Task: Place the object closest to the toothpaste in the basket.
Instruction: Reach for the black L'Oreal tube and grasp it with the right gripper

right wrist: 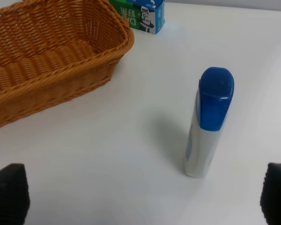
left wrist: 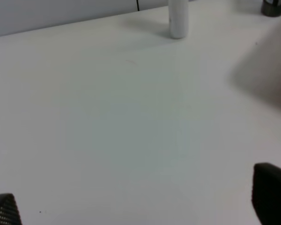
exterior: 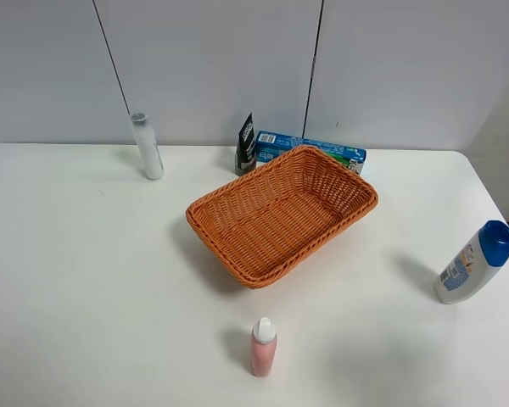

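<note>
The blue and green toothpaste box [exterior: 310, 150] lies at the back of the table, right behind the wicker basket [exterior: 218, 252]. A small black tube [exterior: 246, 146] stands upright against the box's left end. The box [right wrist: 143, 11] and basket [right wrist: 61, 77] also show in the right wrist view, and the black tube [left wrist: 274, 7] in the left wrist view. Neither gripper appears in the high view. My left gripper [left wrist: 138, 201] is open and empty over bare table. My right gripper [right wrist: 141, 193] is open and empty, short of a blue-capped bottle [right wrist: 208, 126].
A white bottle [exterior: 148, 146] stands at the back left, also in the left wrist view [left wrist: 178, 18]. A pink bottle [exterior: 263, 346] stands at the front middle. The blue-capped bottle [exterior: 473, 263] stands near the table's right edge. A wall runs behind the table.
</note>
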`<state>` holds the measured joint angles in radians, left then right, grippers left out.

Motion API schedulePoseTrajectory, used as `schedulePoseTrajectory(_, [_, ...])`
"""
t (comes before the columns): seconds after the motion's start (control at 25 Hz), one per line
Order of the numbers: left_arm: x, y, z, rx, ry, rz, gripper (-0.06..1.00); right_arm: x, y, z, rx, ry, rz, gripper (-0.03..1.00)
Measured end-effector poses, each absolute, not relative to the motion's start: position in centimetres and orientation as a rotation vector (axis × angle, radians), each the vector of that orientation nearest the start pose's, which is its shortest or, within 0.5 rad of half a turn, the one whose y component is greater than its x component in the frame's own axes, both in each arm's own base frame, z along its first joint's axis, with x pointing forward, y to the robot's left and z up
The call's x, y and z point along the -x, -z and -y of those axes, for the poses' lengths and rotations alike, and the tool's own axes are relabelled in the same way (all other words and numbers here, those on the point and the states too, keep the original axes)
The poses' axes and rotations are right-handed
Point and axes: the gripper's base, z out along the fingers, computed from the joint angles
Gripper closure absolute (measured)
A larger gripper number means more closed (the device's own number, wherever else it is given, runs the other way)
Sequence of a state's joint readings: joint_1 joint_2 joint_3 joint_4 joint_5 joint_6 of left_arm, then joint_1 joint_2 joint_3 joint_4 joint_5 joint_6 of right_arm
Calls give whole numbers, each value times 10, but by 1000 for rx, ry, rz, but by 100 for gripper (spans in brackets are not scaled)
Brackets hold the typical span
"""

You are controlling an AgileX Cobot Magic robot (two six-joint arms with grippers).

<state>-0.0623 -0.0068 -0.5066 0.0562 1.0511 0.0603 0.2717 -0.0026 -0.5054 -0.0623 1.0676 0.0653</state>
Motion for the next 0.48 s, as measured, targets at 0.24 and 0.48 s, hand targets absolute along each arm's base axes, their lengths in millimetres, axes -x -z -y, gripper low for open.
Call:
schedulePoseTrajectory(0.24, [6, -280, -5, -121, -66, -2017, -5, 5, -278, 6, 207, -136, -2034, -3])
schedulePoseTrajectory(0.48, [6, -280, -5, -122, -66, -2017, -5, 5, -278, 6, 207, -136, -2034, -3])
